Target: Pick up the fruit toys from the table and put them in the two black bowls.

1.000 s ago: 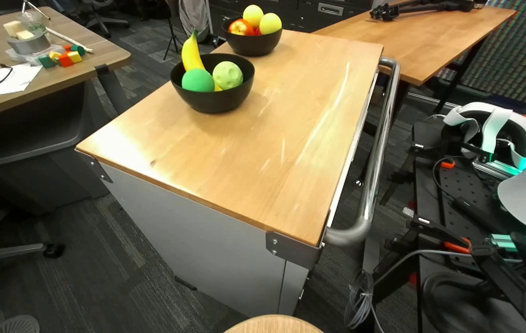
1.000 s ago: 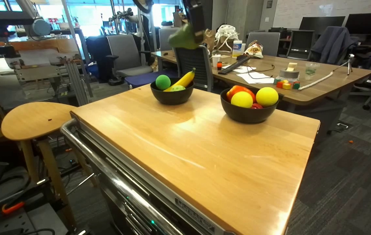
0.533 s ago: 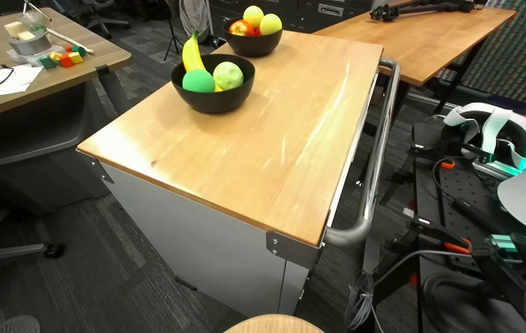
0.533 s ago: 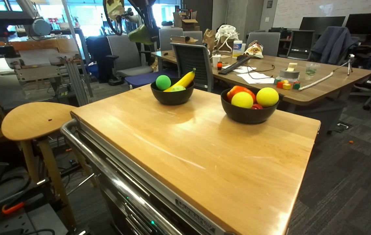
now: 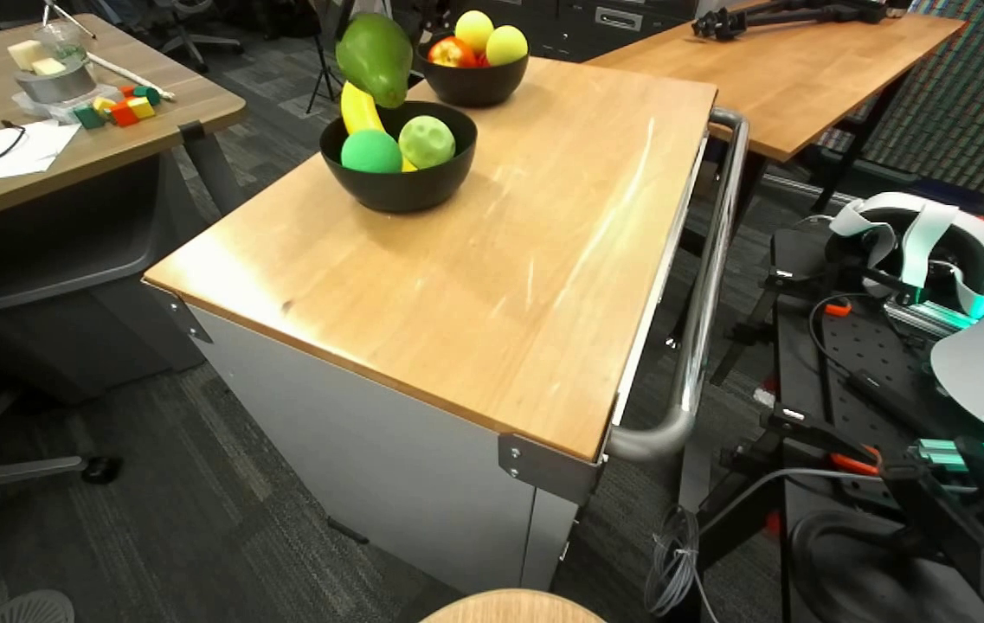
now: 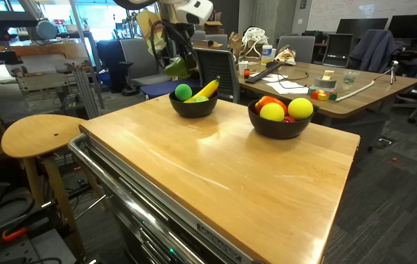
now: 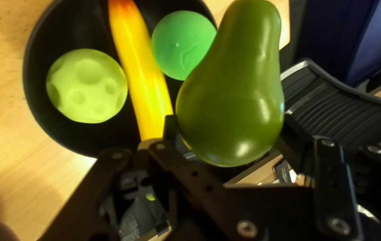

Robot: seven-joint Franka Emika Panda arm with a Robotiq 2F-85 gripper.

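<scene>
Green pear-shaped toy fruit (image 7: 234,90) is clamped in the gripper (image 7: 232,130), the jaws parted by its girth. It is held aloft, near a black bowl (image 5: 405,195) but apart from it. In that bowl a banana (image 7: 145,73), a green ball (image 7: 180,43) and a dimpled yellow-green ball (image 7: 86,87) are contained. A further black bowl (image 6: 281,128), set apart on the same wooden table (image 6: 212,157), is occupied by two yellow balls (image 6: 300,109), a red-orange apple (image 5: 450,52) and a partly hidden red toy (image 6: 288,119).
</scene>
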